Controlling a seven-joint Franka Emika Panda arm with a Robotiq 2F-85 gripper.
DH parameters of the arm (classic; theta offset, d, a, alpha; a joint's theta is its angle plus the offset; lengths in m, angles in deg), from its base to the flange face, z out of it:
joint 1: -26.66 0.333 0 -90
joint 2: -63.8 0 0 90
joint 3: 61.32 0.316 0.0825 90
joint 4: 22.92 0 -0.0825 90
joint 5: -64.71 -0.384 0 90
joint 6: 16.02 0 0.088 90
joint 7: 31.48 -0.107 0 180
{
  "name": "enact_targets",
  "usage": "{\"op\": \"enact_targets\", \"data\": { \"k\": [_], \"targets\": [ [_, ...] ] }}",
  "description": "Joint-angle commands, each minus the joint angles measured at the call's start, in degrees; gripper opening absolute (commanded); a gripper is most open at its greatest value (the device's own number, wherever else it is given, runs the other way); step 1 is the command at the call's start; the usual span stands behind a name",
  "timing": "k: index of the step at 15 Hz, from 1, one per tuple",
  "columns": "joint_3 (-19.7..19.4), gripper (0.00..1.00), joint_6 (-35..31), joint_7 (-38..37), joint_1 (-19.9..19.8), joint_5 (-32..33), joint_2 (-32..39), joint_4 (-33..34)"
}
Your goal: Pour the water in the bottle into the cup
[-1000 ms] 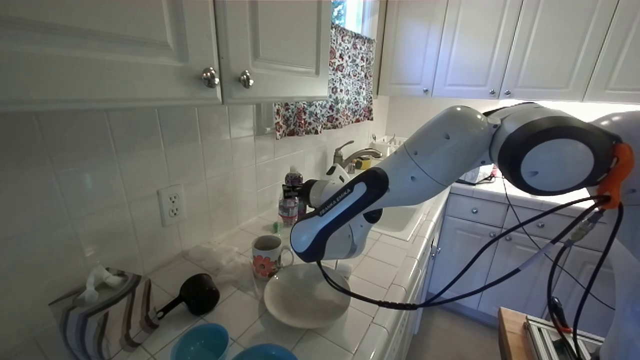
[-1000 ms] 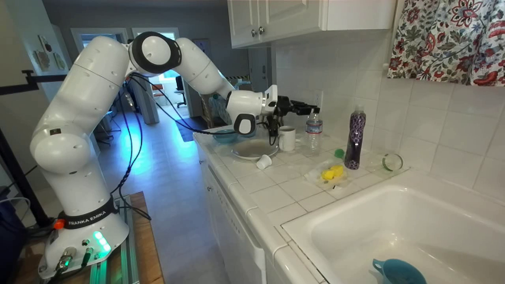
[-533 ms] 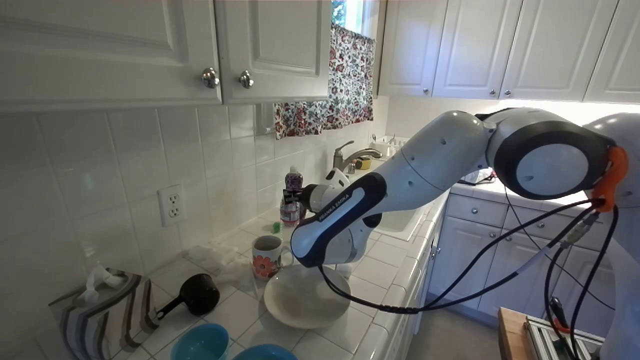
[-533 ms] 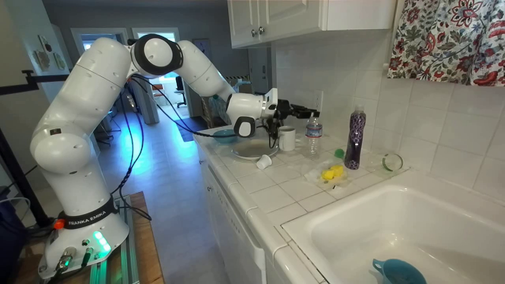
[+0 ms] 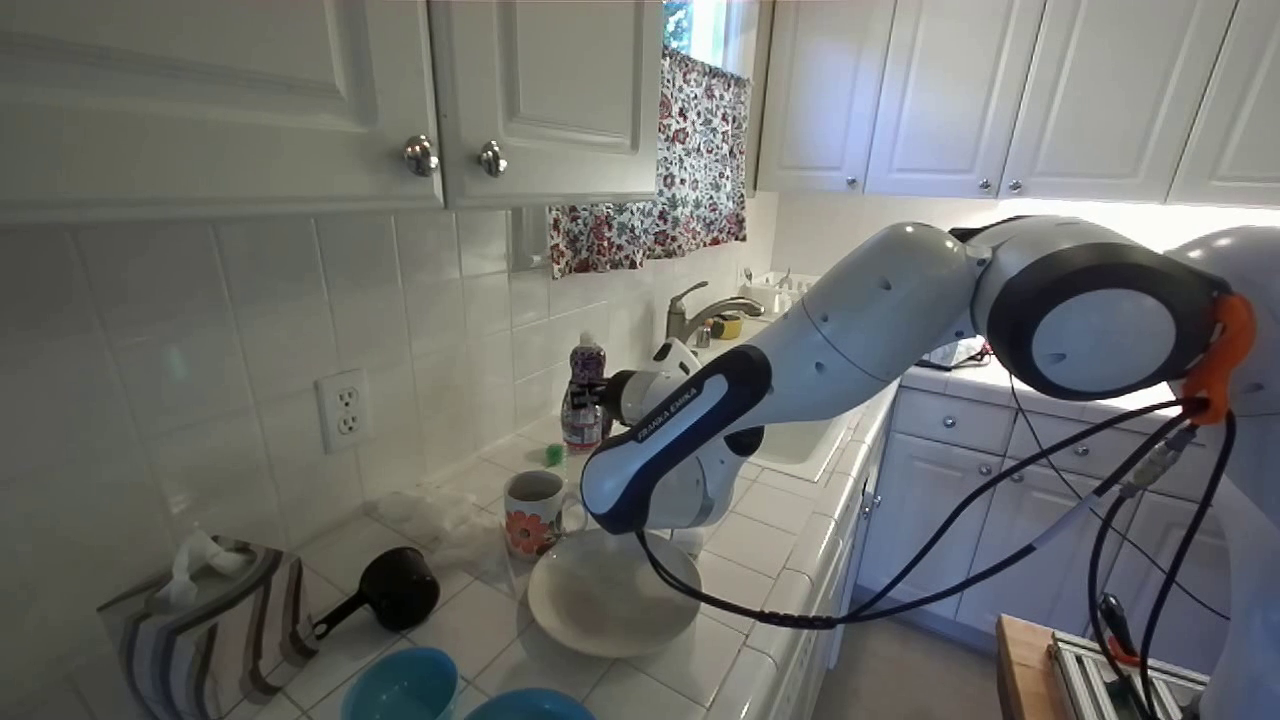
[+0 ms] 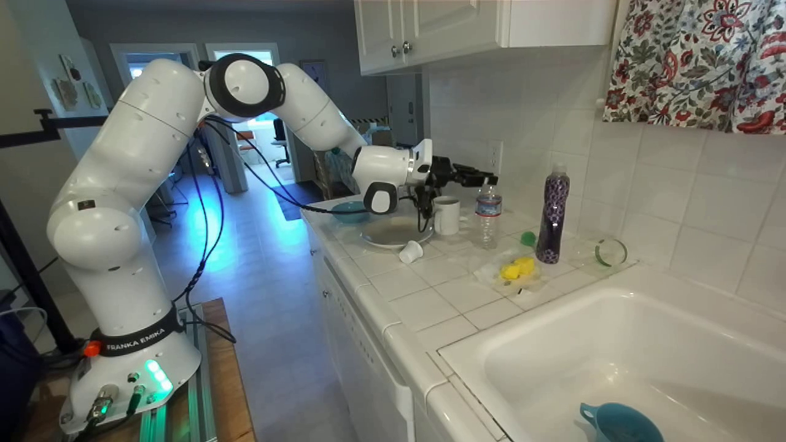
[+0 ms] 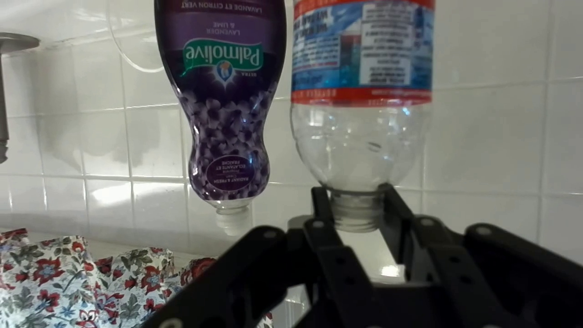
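The gripper (image 7: pixel 355 205) is clamped on the neck of the clear bottle (image 6: pixel 489 205), its fingers (image 7: pixel 322 205) one on each side. The bottle is upright over the counter (image 6: pixel 424 291); whether its base touches it, I cannot tell. The mug (image 5: pixel 533 515) stands upright just beside the bowl (image 5: pixel 610 610), apart from the bottle. In an exterior view the soap bottle (image 6: pixel 552 218) stands near the sink (image 6: pixel 614 344) and a small white cup (image 6: pixel 411 252) lies on its side near the bowl
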Motion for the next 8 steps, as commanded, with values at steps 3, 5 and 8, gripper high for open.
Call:
{"op": "enact_targets", "data": {
  "k": [3,5,8],
  "targets": [
    [-0.67,0.7,0.92,2.67,1.15,-3.03,0.1,0.87],
    [-0.87,0.84,0.43,3.35,1.42,-3.28,-0.17,0.71],
    [-1.56,1.0,-1.88,4.88,2.34,-3.12,-1.07,-0.16]
  ]
}}
